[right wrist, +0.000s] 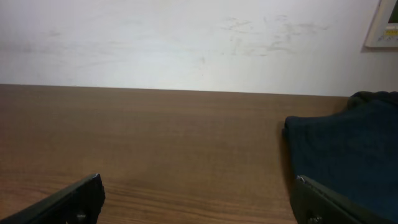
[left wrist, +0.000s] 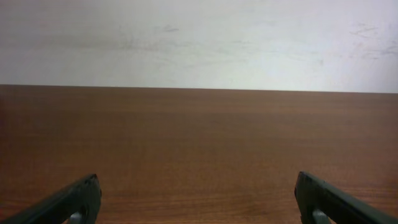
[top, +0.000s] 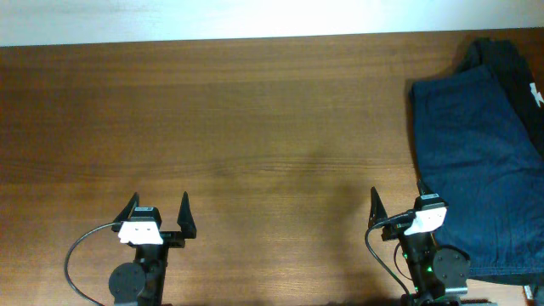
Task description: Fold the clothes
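Observation:
The clothes lie in a pile at the table's right edge. A plain navy-blue cloth piece (top: pixel 480 161) is on top, flat, and a blacker garment (top: pixel 520 72) with a small white mark sticks out behind it. The navy cloth also shows in the right wrist view (right wrist: pixel 348 155). My right gripper (top: pixel 397 201) (right wrist: pixel 196 196) is open and empty, its right finger at the cloth's left edge. My left gripper (top: pixel 158 207) (left wrist: pixel 198 196) is open and empty over bare wood, far from the clothes.
The wooden table (top: pixel 238 127) stretches wide between and beyond the arms. A white wall (left wrist: pixel 199 37) rises behind its far edge. A picture frame corner (right wrist: pixel 384 28) hangs on the wall at the right.

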